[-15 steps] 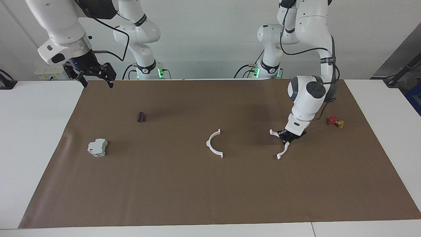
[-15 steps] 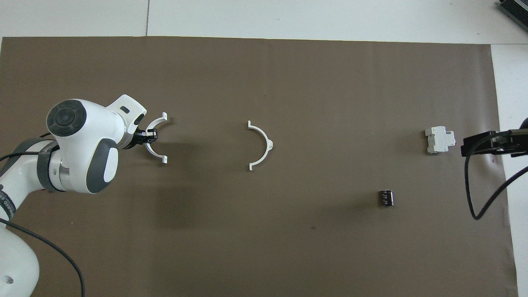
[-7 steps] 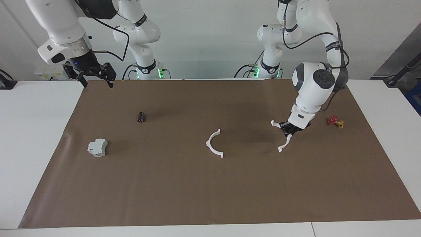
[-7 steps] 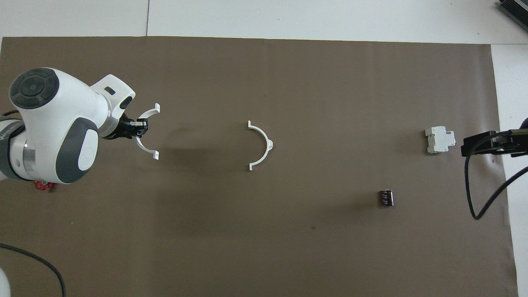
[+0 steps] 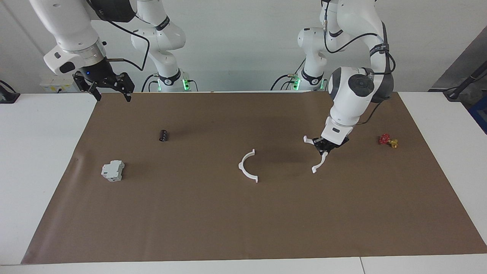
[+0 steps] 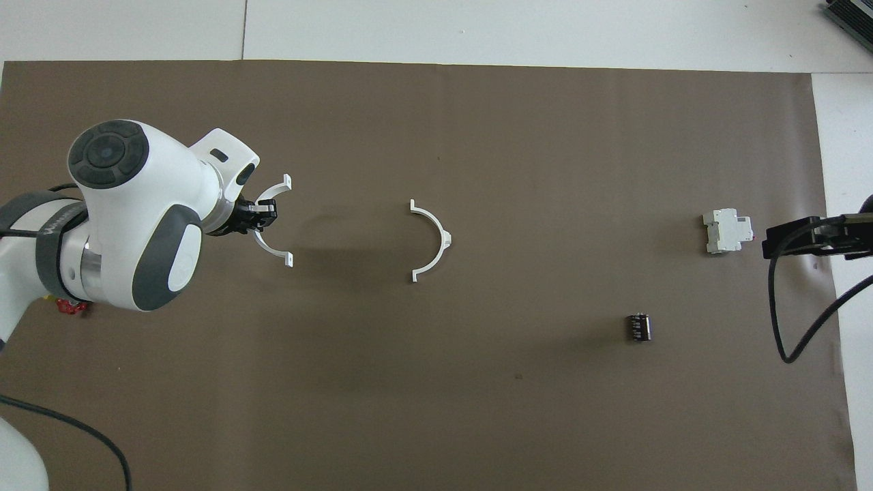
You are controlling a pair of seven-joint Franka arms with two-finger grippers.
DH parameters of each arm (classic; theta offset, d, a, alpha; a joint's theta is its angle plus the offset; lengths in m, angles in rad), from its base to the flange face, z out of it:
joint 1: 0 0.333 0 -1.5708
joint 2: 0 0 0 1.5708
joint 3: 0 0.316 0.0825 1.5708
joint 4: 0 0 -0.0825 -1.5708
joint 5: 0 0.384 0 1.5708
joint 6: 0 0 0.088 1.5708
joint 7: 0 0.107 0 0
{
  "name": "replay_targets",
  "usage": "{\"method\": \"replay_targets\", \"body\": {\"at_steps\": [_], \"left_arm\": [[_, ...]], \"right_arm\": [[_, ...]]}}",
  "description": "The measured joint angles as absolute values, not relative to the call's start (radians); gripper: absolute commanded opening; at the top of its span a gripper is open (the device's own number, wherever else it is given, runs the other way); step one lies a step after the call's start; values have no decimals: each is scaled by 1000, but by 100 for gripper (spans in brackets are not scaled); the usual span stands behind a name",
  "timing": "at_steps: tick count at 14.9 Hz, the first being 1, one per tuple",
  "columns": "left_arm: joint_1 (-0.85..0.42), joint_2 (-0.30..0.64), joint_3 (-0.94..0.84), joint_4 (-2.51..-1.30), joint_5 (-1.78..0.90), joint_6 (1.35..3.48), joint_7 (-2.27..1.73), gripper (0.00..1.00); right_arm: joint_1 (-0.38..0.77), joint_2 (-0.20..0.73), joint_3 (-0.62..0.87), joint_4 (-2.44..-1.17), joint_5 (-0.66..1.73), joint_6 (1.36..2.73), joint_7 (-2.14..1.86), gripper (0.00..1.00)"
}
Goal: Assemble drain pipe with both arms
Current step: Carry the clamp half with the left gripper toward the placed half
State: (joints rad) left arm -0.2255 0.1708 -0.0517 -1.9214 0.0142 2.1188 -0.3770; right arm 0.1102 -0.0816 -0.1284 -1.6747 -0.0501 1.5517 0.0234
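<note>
There are two white half-rings: one (image 5: 248,166) lies on the brown mat (image 5: 228,220) and one (image 5: 316,154) is up in the air. There are two robot arms, one grey box (image 5: 112,170), one small dark can (image 5: 163,135) and one red-and-yellow valve (image 5: 388,140).

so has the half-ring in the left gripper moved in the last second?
Yes. The held half-ring in the left gripper has come up off the mat and closer to the resting half-ring, which lies unmoved.

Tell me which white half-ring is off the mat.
The half-ring gripped by the left gripper, toward the left arm's end: it hangs tilted above its shadow on the mat. The other half-ring lies flat mid-mat, untouched.
</note>
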Motion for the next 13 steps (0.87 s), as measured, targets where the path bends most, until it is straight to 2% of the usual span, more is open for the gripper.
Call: {"method": "replay_targets", "body": {"at_steps": [6,13], "left_arm": [[-288,180,-54,-2017,14,2266,-436,0],[-388,250,-55,-2022,14,2380,-532,0]], "right_arm": [[110,-82,-128,-1675,-50,1552,23,100],[110,-82,-128,-1675,-50,1552,23,100]]}}
